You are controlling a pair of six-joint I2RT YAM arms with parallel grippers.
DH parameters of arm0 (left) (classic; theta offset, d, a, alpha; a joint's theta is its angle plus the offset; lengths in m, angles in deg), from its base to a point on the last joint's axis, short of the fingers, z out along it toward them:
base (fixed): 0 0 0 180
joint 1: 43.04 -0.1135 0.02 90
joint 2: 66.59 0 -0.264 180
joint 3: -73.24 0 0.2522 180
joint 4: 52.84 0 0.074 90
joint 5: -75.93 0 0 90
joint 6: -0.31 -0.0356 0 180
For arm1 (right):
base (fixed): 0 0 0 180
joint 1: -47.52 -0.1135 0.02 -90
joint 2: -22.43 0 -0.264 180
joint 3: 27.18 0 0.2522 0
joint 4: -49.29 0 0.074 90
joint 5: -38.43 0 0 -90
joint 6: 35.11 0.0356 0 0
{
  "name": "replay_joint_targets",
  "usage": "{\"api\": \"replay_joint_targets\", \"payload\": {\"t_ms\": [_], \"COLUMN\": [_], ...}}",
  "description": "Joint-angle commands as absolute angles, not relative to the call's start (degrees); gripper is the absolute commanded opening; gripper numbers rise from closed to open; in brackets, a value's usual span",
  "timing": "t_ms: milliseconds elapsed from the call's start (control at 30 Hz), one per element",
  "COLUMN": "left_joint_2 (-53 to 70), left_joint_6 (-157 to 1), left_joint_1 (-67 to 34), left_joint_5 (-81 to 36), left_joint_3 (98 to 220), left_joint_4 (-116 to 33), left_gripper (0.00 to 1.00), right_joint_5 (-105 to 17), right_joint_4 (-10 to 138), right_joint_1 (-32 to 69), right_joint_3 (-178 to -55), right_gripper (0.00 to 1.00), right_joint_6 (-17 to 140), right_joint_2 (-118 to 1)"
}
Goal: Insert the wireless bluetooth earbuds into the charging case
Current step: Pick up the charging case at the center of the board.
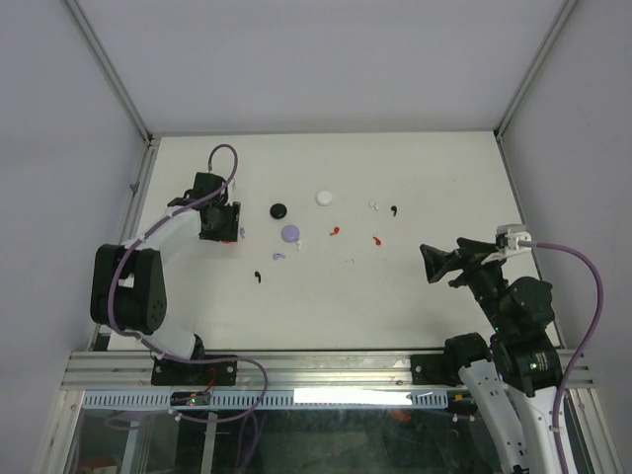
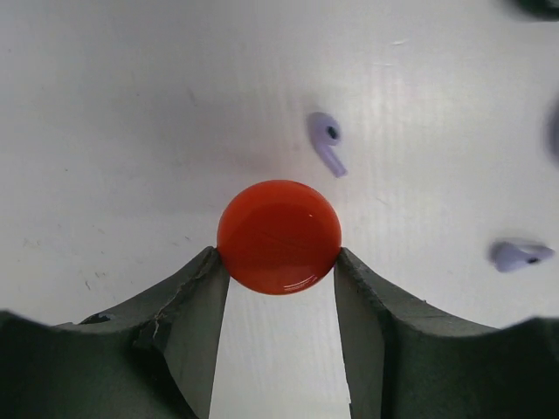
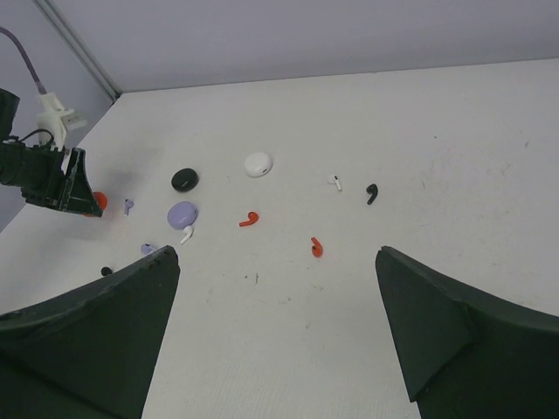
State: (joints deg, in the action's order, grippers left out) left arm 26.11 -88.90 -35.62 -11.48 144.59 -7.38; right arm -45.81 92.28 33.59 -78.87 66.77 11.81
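Red case (image 2: 279,236), purple earbuds (image 2: 325,140), purple case (image 1: 290,232), white table (image 2: 131,105).

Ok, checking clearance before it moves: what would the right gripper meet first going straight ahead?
Nothing stands before the right gripper; it would probably reach the table near a red earbud, depth unclear.

A round red case (image 2: 279,236) looks like smooth, glossy plastic with soft highlights. A purple earbud (image 2: 325,140) has a smooth, satin plastic shell. The white table (image 2: 131,105) is matt and faintly scuffed. The left gripper (image 2: 279,266) has matt, dark, smooth-edged fingers (image 2: 188,323).
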Motion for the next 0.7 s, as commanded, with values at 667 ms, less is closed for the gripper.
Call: {"api": "replay_joint_targets", "payload": {"t_ms": [667], "left_joint_2": [-2.69], "left_joint_6": [-73.04], "left_joint_1": [-5.22], "left_joint_5": [-8.99], "left_joint_3": [131.57], "left_joint_4": [-32.29], "left_gripper": [0.34], "right_joint_5": [-18.55], "right_joint_4": [77.65], "right_joint_1": [33.19], "right_joint_3": [-83.21], "right_gripper": [0.99], "right_joint_6": [72.99], "right_joint_2": [-15.01]}}
